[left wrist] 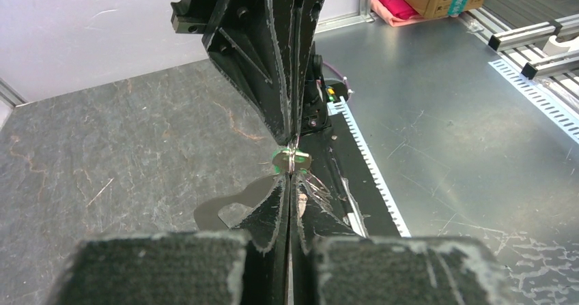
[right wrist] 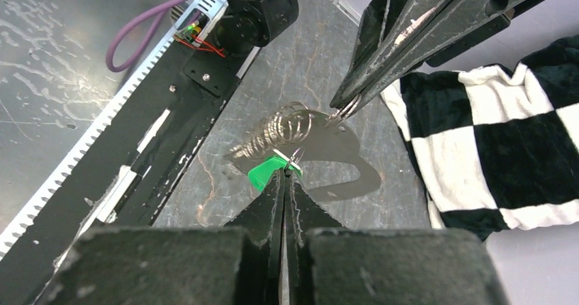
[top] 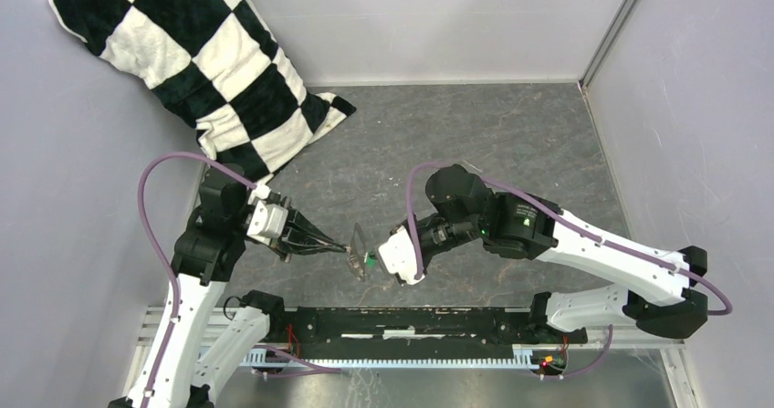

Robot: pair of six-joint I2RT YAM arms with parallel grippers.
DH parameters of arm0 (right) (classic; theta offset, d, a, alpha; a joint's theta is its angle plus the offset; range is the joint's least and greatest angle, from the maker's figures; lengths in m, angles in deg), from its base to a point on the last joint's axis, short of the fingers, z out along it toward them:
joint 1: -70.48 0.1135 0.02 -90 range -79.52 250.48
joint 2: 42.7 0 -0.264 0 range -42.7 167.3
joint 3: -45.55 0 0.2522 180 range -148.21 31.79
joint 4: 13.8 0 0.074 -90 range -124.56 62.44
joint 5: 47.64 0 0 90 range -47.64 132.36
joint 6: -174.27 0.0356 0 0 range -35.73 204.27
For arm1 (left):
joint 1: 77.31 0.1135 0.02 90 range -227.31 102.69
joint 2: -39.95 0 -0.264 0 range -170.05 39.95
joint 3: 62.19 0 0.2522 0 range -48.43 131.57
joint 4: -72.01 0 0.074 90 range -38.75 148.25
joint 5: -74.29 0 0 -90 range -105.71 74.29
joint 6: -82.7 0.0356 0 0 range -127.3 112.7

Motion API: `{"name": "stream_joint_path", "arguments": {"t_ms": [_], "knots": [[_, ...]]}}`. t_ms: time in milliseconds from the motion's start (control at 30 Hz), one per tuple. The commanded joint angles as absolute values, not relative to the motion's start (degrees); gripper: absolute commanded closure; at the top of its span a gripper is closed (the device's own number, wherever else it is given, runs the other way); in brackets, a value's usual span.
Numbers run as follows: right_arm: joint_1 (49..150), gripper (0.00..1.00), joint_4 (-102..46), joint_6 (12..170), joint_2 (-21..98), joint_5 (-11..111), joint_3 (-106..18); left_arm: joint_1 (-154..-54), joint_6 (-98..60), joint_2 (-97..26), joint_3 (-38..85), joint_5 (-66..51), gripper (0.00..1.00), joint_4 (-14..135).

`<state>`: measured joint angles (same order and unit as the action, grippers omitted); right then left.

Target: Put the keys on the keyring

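Both claws are clamped tight, nose to nose near the table's (top: 475, 134) front edge, just ahead of the black rail (top: 411, 321). The left gripper (top: 345, 247) pinches the keyring (right wrist: 338, 138) by its rim. The right gripper (top: 372, 262) grips the green key (right wrist: 263, 173), with the key's tip right up against the ring. There's lots of bare table behind them and off to the right. A checkered pillow (top: 210, 70) fills the far-left corner.

Thin, smooth silvery-grey metal keyring (right wrist: 334, 141); bright glossy green plastic on dark metal key (right wrist: 263, 174). Matt grey, veined, stone-like table (top: 511, 152). Soft, plush black-and-white cloth pillow (top: 210, 61) at eleven o'clock.
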<state>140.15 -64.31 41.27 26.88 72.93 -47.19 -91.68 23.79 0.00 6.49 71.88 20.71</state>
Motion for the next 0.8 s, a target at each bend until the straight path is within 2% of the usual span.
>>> {"name": "stream_joint_path", "arguments": {"t_ms": [0,767], "knots": [[141.01,0.99,-62.37,39.21,27.91,70.54,-50.90,-91.80,21.59,0.98,8.05,77.88,0.98,22.14],[146.74,0.99,-64.97,35.93,28.18,63.92,-53.12,-95.90,20.95,-0.17,8.44,77.90,0.98,21.89]]}}
